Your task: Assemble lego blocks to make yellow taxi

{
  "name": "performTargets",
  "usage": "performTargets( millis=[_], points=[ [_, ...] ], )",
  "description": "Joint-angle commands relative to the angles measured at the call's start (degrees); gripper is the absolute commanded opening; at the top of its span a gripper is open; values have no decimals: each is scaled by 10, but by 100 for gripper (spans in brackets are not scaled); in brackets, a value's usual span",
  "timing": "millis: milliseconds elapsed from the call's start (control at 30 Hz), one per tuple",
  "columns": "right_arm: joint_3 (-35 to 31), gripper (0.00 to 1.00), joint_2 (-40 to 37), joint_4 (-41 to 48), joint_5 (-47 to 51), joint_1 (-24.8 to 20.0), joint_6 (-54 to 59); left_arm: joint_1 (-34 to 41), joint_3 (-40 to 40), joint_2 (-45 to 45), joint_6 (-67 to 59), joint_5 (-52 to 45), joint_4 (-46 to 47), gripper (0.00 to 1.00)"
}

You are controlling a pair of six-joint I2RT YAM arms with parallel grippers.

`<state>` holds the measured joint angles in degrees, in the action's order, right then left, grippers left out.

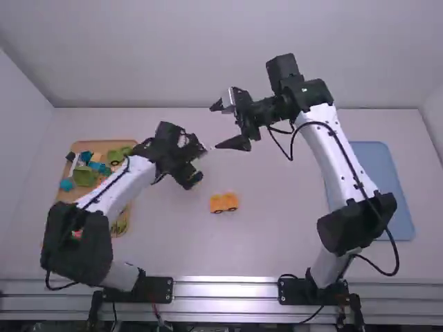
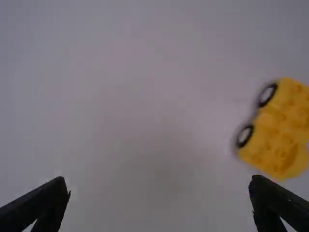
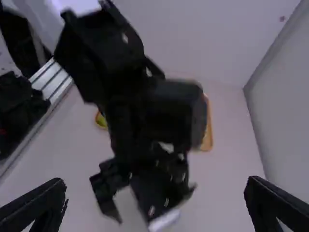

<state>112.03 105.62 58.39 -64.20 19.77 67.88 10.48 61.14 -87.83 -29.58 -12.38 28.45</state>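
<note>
Left wrist view, yellow car (image 2: 276, 128), side cut off

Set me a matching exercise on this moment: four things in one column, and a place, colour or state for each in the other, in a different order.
1. Wheeled lego piece
2. Tan tray
3. Blue tray
4. Right gripper

A. at the table's right side
B. open, above the table
C. yellow
D. holds green and blue blocks

Pairs: 1-C, 2-D, 3-A, 4-B
</note>
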Motion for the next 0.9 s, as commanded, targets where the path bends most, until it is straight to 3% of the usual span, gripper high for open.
performTargets(
  millis=[0, 100, 200, 333, 533, 700, 867],
  points=[
    [-37, 99, -7, -31, -12, 2, -61, -69, -30, 43, 71, -64, 7, 99],
    [-67, 99, -7, -82, -30, 2, -90, -122, -43, 69, 138, -62, 6, 99],
    [-96, 98, -7, -170, -35, 1, -171, -188, -52, 106, 242, -5, 13, 99],
    [-100, 99, -7, -218, 2, 10, -263, -232, -52, 140, 348, 86, 20, 99],
    [-100, 99, -7, -226, 76, 41, -265, -239, -52, 164, 424, 185, 30, 99],
    [-100, 98, -7, -231, 129, 59, -266, -241, -51, 166, 558, 303, 43, 99],
    [-100, 99, -7, -235, 128, 56, -266, -256, -29, 166, 572, 309, 64, 99]
  ],
)
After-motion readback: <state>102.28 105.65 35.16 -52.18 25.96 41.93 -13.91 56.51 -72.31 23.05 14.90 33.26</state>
